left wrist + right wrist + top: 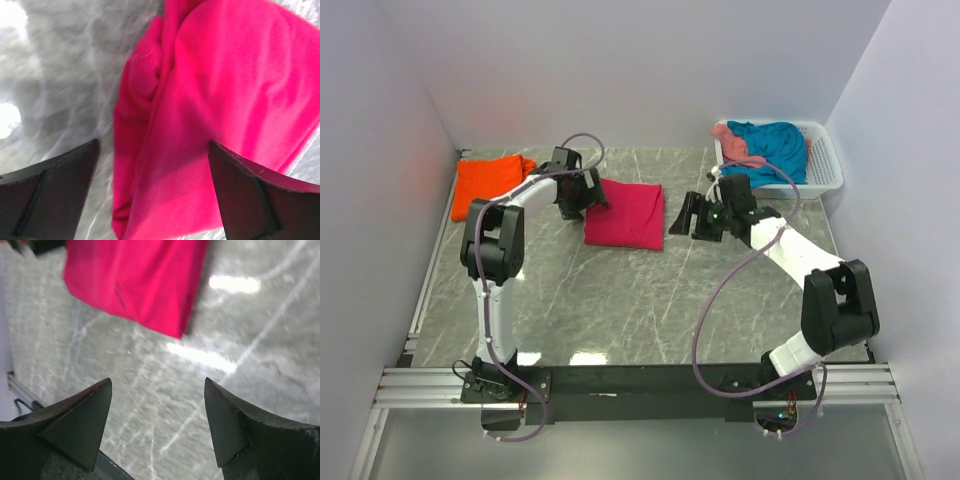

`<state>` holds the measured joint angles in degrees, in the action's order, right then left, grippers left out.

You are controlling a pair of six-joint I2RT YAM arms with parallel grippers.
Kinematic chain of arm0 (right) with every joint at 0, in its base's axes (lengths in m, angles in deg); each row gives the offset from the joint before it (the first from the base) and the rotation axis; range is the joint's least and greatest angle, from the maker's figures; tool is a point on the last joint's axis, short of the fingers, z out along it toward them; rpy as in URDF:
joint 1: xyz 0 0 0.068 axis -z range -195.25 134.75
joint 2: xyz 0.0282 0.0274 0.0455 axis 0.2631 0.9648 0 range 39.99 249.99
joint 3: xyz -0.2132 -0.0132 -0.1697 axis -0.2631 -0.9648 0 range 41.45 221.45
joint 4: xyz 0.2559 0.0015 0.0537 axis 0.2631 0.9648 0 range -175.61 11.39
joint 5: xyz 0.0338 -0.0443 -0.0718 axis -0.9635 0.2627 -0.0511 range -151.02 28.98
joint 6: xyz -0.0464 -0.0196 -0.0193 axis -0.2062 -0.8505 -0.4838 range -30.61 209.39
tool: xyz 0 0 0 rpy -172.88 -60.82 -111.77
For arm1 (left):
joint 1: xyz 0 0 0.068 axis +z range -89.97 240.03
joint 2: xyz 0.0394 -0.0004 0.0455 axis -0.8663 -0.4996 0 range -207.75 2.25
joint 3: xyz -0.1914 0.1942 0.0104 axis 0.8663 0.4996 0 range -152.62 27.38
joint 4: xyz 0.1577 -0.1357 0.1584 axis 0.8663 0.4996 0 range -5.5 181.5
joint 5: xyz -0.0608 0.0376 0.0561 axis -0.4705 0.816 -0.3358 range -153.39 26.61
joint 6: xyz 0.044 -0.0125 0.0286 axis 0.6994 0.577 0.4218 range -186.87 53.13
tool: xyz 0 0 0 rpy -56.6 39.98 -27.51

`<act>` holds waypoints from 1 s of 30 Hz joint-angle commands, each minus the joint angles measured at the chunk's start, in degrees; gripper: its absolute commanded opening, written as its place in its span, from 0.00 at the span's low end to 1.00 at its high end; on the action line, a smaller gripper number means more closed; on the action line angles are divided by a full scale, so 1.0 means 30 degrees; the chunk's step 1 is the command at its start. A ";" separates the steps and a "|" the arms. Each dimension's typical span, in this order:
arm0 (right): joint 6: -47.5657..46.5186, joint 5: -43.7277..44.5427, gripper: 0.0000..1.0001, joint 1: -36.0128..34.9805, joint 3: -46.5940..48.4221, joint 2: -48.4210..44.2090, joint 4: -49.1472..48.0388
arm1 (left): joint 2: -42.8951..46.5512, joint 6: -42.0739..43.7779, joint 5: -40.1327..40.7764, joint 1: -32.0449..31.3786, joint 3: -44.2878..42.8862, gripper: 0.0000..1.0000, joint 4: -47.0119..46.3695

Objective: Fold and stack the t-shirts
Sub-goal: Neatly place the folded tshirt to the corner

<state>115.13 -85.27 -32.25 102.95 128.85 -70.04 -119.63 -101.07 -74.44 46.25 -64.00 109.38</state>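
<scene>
A folded magenta-pink t-shirt point(626, 213) lies flat on the table's middle back. It fills the left wrist view point(220, 110) and shows at the top of the right wrist view point(135, 280). My left gripper point(588, 196) is open, its fingers point(55, 195) straddling the shirt's left edge. My right gripper point(682, 214) is open and empty, just right of the shirt, over bare table point(160, 405). An orange t-shirt point(490, 183) lies folded at the back left. A teal-blue t-shirt point(772, 146) and a salmon-pink one point(734, 145) lie bunched in the basket.
A white slatted plastic basket point(825, 165) stands at the back right corner. White walls close in the table on the left, back and right. A black rail point(640, 382) with the arm bases runs along the near edge.
</scene>
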 commanded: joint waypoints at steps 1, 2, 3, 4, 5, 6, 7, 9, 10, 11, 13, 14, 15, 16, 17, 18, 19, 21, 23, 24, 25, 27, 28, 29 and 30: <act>-0.0639 0.0904 0.81 0.0069 -0.1131 -0.1725 -0.0680 | -0.1469 0.0616 0.0631 -0.0677 -0.1238 0.99 0.0376; -0.0871 0.1109 0.81 0.0069 -0.1394 -0.1961 -0.0592 | -0.1616 0.0617 0.1013 -0.0825 -0.1329 0.99 0.0580; -0.0990 0.1314 0.81 0.0069 -0.1600 -0.2196 -0.0533 | -0.1792 0.0646 0.1394 -0.0942 -0.1416 0.97 0.0785; -0.1078 0.1519 0.81 0.0040 -0.2037 -0.2401 -0.0388 | -0.1909 0.0588 0.1804 -0.1118 -0.1591 0.90 0.0990; -0.1166 0.2101 0.81 0.0069 -0.2215 -0.2780 -0.0270 | -0.1998 0.0559 0.2765 -0.1409 -0.1709 0.86 0.1195; -0.1283 0.2339 0.81 0.0098 -0.2391 -0.3016 -0.0211 | -0.2115 0.0559 0.3210 -0.1528 -0.1826 0.81 0.1371; -0.1342 0.2573 0.81 0.0069 -0.2712 -0.3192 -0.0095 | -0.2319 0.0530 0.3620 -0.1645 -0.2147 0.73 0.1808; -0.1431 0.3013 0.81 0.0069 -0.3122 -0.3778 -0.0035 | -0.2699 0.0500 0.4291 -0.1880 -0.2441 0.55 0.2162; -0.1459 0.3131 0.81 0.0069 -0.3241 -0.4186 -0.0035 | -0.2818 0.0442 0.4472 -0.1910 -0.2733 0.49 0.2454; -0.1489 0.3364 0.81 0.0040 -0.3387 -0.4393 -0.0035 | -0.2877 0.0441 0.4822 -0.1997 -0.2910 0.42 0.2660; -0.1548 0.3600 0.80 0.0069 -0.3768 -0.4861 0.0024 | -0.3082 0.0557 0.5263 -0.2115 -0.3261 0.24 0.2983; -0.1606 0.3775 0.81 0.0069 -0.3915 -0.5009 0.0024 | -0.3083 0.0588 0.5613 -0.2231 -0.3350 0.19 0.3072; -0.1664 0.4067 0.81 0.0069 -0.4148 -0.5126 0.0024 | -0.3170 0.0617 0.6139 -0.2262 -0.3496 0.06 0.3188; -0.1665 0.4302 0.81 0.0069 -0.4237 -0.5360 0.0082 | -0.3228 0.0704 0.6434 -0.2262 -0.3903 0.01 0.3422; -0.1752 0.4536 0.81 0.0069 -0.4383 -0.5449 0.0111 | -0.3258 0.0966 0.6727 -0.2291 -0.4111 0.01 0.3714; -0.1782 0.4771 0.81 0.0069 -0.4530 -0.5508 0.0054 | -0.3229 0.1085 0.7107 -0.2291 -0.4287 0.01 0.3862; -0.1811 0.5382 0.81 0.0069 -0.4618 -0.5595 0.0140 | -0.3142 0.1376 0.8271 -0.2291 -0.4520 0.01 0.3950; -0.1899 0.6000 0.81 0.0098 -0.4736 -0.5713 0.0229 | -0.2879 0.1641 1.0089 -0.2291 -0.4988 0.01 0.4446; -0.2016 0.6471 0.81 0.0069 -0.4795 -0.5888 0.0287 | -0.2383 0.2430 1.2784 -0.2291 -0.5254 0.01 0.4829; -0.2045 0.6559 0.80 0.0069 -0.4853 -0.5947 0.0229 | -0.2089 0.2811 1.3519 -0.2262 -0.5081 0.01 0.4656; -0.2104 0.6618 0.81 0.0069 -0.4883 -0.6035 0.0142 | -0.1767 0.3859 1.4948 -0.2291 -0.4847 0.01 0.4364; -0.2192 0.6590 0.81 0.0069 -0.5029 -0.6153 -0.0005 | -0.0717 0.5064 1.6158 -0.2262 -0.3914 0.01 0.2936; -0.2221 0.6589 0.80 0.0069 -0.5058 -0.6211 -0.0092 | -0.0362 0.6404 1.6656 -0.2204 -0.3560 0.01 0.2346; -0.2221 0.6705 0.81 0.0098 -0.5088 -0.6241 -0.0151 | -0.0010 0.6998 1.7444 -0.2145 -0.3295 0.01 0.1876; -0.2250 0.6793 0.81 0.0069 -0.5146 -0.6270 -0.0123 | 0.0545 0.7613 1.7800 -0.2058 -0.2828 0.01 0.1320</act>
<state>109.62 -67.22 -32.25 88.04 111.93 -68.92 -125.58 -87.84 -32.59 39.25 -74.49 118.21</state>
